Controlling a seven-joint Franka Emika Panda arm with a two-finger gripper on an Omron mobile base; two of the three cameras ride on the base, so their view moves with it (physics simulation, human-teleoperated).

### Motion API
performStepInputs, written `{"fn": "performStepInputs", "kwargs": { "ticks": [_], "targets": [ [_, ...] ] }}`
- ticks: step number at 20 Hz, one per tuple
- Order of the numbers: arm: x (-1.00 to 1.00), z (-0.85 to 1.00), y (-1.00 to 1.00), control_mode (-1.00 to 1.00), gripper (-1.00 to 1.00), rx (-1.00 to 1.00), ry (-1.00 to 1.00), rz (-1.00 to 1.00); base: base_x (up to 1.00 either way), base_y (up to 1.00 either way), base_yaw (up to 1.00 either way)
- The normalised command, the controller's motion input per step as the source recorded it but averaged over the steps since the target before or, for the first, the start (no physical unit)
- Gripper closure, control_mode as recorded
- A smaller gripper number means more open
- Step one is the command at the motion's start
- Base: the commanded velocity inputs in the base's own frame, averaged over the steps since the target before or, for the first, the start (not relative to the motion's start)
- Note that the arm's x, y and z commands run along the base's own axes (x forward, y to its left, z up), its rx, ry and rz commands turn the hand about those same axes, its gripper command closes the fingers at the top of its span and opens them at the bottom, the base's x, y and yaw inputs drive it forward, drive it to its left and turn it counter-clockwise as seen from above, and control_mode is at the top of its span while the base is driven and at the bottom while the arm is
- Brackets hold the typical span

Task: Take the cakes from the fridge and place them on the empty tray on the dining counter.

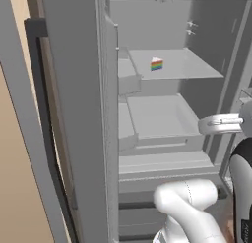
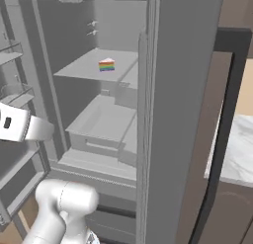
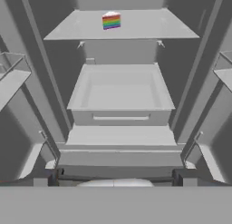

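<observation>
cake (image 3: 111, 21) on upper shelf (image 3: 149, 28) of open fridge (image 1: 74, 114)

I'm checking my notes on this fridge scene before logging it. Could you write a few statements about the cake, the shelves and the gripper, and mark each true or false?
1. A rainbow-layered cake slice with white frosting sits on the upper grey shelf of the open grey fridge. True.
2. The slice lies in the shallow grey drawer under that shelf. False: the drawer holds nothing.
3. The gripper is closed on the cake. False: its dark fingertips stand wide apart, well below and short of the slice.
4. The fridge doors are shut. False: the interior is exposed.
5. One cake slice shows on the shelf. True.
</observation>
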Motion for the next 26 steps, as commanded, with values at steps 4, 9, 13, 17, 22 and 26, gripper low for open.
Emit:
{"fn": "performStepInputs", "kwargs": {
  "ticks": [4, 9, 13, 17, 22, 26],
  "targets": [
    [0.0, 0.0, 0.0, 1.0, -1.0, 0.0, 0.0, 0.0, 1.0, -0.01, 0.0],
    [0.0, 0.0, 0.0, 1.0, -1.0, 0.0, 0.0, 0.0, 1.0, 0.0, 0.0],
    [0.0, 0.0, 0.0, 1.0, -1.0, 0.0, 0.0, 0.0, 1.0, 0.0, -0.08],
    [0.0, 0.0, 0.0, 1.0, -1.0, 0.0, 0.0, 0.0, 0.94, -0.06, -0.08],
    [0.4, 0.0, -0.09, -1.0, -1.0, 0.03, 0.04, 0.0, 0.54, -0.21, 0.0],
    [0.83, 0.05, 0.0, -1.0, -1.0, 0.0, 0.01, -0.01, 0.0, 0.0, 0.0]
  ]
}}
